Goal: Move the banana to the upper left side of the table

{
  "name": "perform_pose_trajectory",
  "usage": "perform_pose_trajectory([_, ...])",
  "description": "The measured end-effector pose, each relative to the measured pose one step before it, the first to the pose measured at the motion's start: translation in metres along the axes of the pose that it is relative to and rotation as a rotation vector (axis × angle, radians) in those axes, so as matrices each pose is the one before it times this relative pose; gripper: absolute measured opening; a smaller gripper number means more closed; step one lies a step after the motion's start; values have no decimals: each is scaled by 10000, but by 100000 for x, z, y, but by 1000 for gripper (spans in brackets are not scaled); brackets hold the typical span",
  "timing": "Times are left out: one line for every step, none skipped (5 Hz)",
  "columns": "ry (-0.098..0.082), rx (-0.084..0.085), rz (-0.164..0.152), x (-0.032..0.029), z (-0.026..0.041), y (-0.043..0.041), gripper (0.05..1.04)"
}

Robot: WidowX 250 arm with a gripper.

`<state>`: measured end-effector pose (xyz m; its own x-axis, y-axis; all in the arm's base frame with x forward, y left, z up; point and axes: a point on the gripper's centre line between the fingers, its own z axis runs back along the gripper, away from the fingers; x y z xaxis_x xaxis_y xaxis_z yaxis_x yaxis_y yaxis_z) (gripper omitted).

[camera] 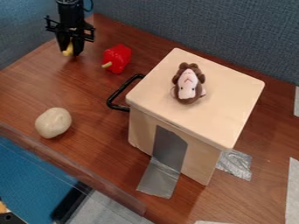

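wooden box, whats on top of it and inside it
On top of the wooden box lies a small brown and pale plush toy. Inside cannot be seen; the top and sides cover it.

Your site reads as a robotics lab: black robot arm [71,14], wood-grain bench [96,131], fabric partition [227,33], silver tape [159,179] at box [227,96].

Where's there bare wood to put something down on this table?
The widest bare patch lies between the pale lump, red pepper and black handle. Another lies right of the wooden box, beyond the crumpled silver tape. It's crowded at upper left, where the gripper holds the banana near the pepper.
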<state>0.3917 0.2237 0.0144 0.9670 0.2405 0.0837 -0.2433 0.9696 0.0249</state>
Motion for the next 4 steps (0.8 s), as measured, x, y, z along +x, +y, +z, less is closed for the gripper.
perform_pose_trajectory([-57, 26, -114, 55, -36, -178, 707])
perform_pose_trajectory([-414, 118, -350, -348, 2287, -1251, 970])
perform_pose_trajectory([-511, 281, -186, -887, 3439, -622, 1003])
perform_pose_trajectory([127, 109, -404, -1530, 1108, -511, 999])
